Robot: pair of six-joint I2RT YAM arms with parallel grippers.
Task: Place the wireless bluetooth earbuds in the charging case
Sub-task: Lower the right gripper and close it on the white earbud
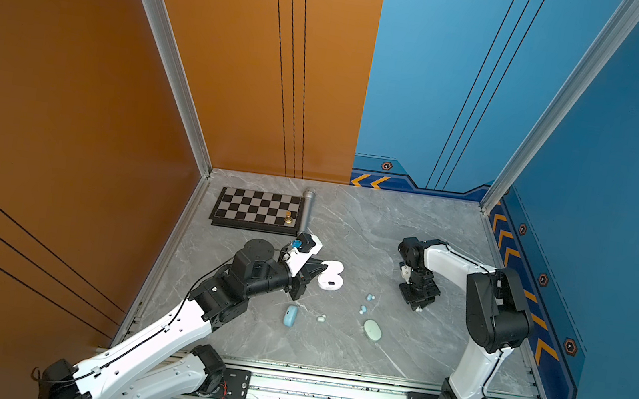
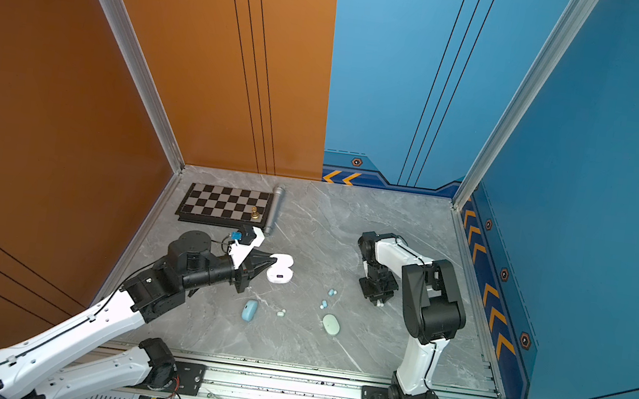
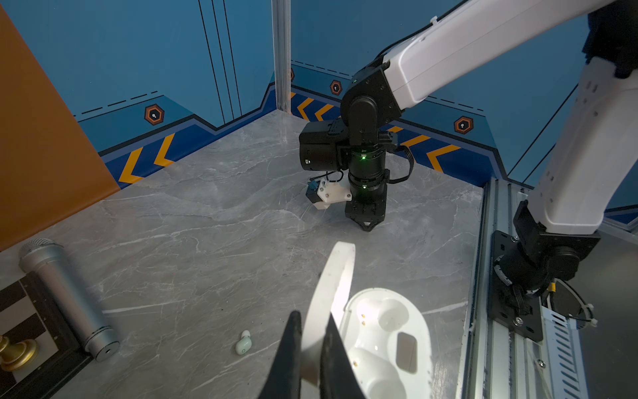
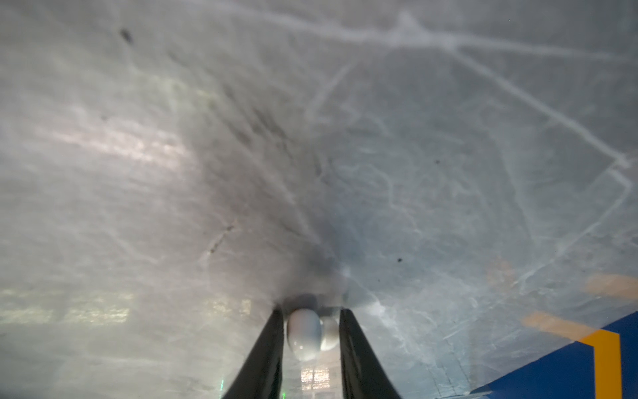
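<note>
the left gripper (image 3: 312,316) pinches the lid (image 3: 336,276) of the open white charging case (image 3: 379,349). at its three o'clock, the right gripper (image 4: 311,310) straddles a white earbud (image 4: 303,333); i cannot tell if it grips.

I record: grey marble-look tabletop (image 1: 331,349), smooth, slight sheen; white plastic charging case (image 3: 383,321), glossy; tiny white plastic earbud (image 4: 303,333), glossy.
</note>
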